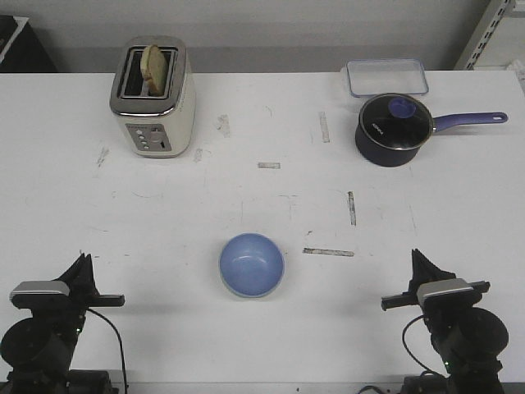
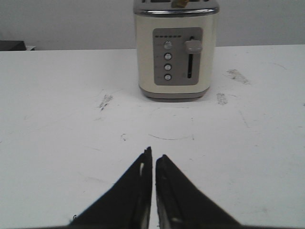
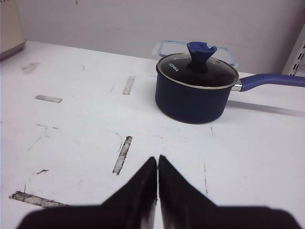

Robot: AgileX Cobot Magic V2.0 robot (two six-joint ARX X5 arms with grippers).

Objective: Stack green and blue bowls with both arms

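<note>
Left gripper (image 2: pixel 152 160): black pincer fingers lying pressed nearly tip to tip, only a hairline slit between them, gripping nothing. In the front view this left gripper (image 1: pixel 84 264) is sitting at the table's near edge, at about 8 o'clock from the table's centre, pointing toward the far side.

Right gripper (image 3: pixel 157 161): fingers likewise drawn together to a thin seam and carrying nothing. In the front view the right gripper (image 1: pixel 420 261) is resting at about 4 o'clock from the centre, well apart from its partner.

Blue bowl (image 1: pixel 251 263): pale periwinkle, standing upright and open on the white table (image 1: pixel 262 205) between the two grippers, at roughly 6 o'clock from the centre and touching neither arm. A green bowl is not appearing in any view.

Toaster (image 2: pixel 176 47): cream body with metal top, standing straight ahead of the left gripper; in the front view the toaster (image 1: pixel 153 97) is at 11 o'clock, a slice of bread (image 1: pixel 153 64) sticking out of its slot.

Saucepan (image 3: pixel 196 87): dark navy with a glass lid and purple handle, standing ahead of the right gripper at 1 o'clock, the handle pointing toward 3 o'clock. A clear container (image 1: pixel 386 77) is lying just behind it.
</note>
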